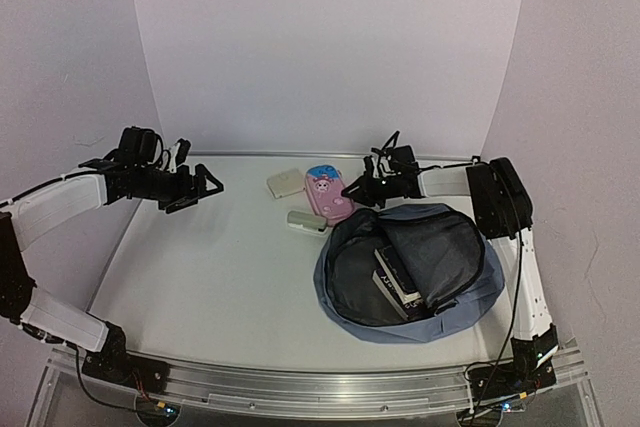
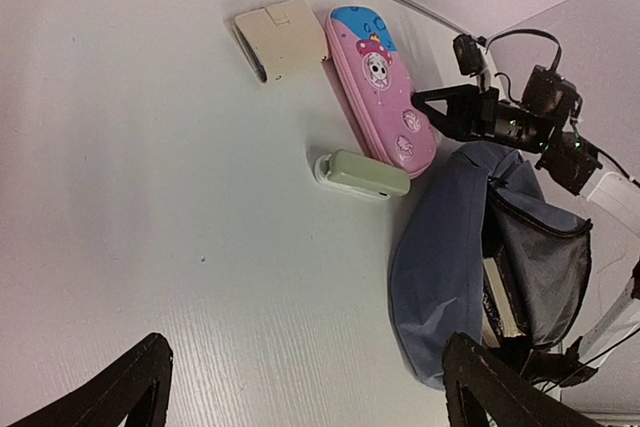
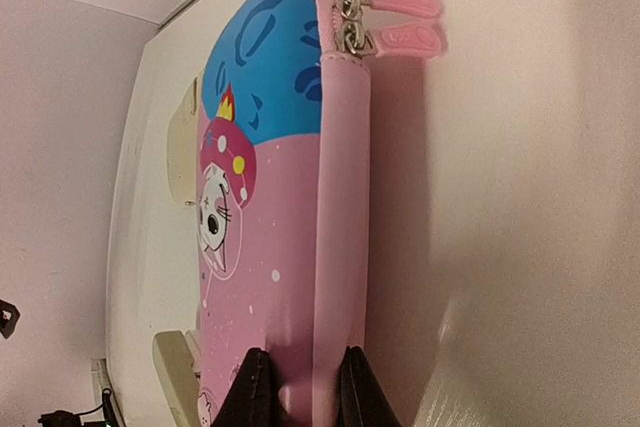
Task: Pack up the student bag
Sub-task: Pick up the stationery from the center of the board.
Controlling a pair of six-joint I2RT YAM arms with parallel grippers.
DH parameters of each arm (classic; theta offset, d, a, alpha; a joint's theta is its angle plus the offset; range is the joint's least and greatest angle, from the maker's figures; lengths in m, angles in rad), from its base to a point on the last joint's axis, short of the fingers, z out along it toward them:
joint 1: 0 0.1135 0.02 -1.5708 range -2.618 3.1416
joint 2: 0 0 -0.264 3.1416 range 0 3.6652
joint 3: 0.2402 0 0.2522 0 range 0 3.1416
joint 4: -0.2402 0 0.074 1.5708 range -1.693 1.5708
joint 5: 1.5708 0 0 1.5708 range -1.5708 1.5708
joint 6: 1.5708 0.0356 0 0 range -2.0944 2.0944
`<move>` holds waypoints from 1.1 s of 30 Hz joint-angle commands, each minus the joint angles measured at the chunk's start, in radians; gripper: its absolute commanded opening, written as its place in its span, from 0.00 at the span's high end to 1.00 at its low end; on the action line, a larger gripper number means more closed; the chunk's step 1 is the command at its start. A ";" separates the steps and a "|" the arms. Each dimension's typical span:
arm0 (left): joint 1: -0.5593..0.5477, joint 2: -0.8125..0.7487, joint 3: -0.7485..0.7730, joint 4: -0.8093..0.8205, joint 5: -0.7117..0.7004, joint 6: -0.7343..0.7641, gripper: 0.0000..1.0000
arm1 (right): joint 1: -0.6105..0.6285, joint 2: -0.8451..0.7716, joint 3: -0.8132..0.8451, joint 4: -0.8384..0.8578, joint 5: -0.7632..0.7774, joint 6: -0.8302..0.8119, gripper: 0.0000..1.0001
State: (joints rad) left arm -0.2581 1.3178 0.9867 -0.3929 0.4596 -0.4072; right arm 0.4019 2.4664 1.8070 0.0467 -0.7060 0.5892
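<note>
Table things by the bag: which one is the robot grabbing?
The pink pencil case: the right gripper pinches its edge. The cream box and green stapler lie untouched.

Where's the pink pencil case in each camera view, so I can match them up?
Top external: pink pencil case lies just above centre, beyond the student bag.
Left wrist: the case sits upper middle, lying diagonally.
Right wrist: the case fills the middle, blue end up, right gripper pinching its near end.
Shared landmark: beige box beside the blue end, in all three.
</note>
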 commanded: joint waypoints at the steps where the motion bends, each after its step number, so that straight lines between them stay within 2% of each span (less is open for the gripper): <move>1: 0.005 -0.019 -0.038 0.077 0.034 -0.073 0.06 | 0.011 -0.102 -0.077 0.128 -0.057 0.064 1.00; 14: 0.004 -0.111 -0.058 0.101 0.087 -0.134 0.06 | 0.032 -0.327 -0.137 0.249 -0.066 0.119 1.00; 22: 0.002 -0.129 -0.001 0.049 0.279 -0.073 0.05 | 0.053 -0.485 -0.199 0.243 -0.097 0.090 1.00; 28: -0.054 -0.149 0.015 0.006 0.339 -0.036 0.00 | 0.064 -0.664 -0.342 0.103 -0.086 -0.027 1.00; 33: -0.186 -0.118 0.021 0.050 0.345 -0.067 0.01 | 0.099 -0.803 -0.484 -0.053 -0.064 -0.154 1.00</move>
State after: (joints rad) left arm -0.3557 1.1946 0.9497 -0.3680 0.7595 -0.4731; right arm 0.4716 1.7896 1.4093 0.0929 -0.7728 0.5647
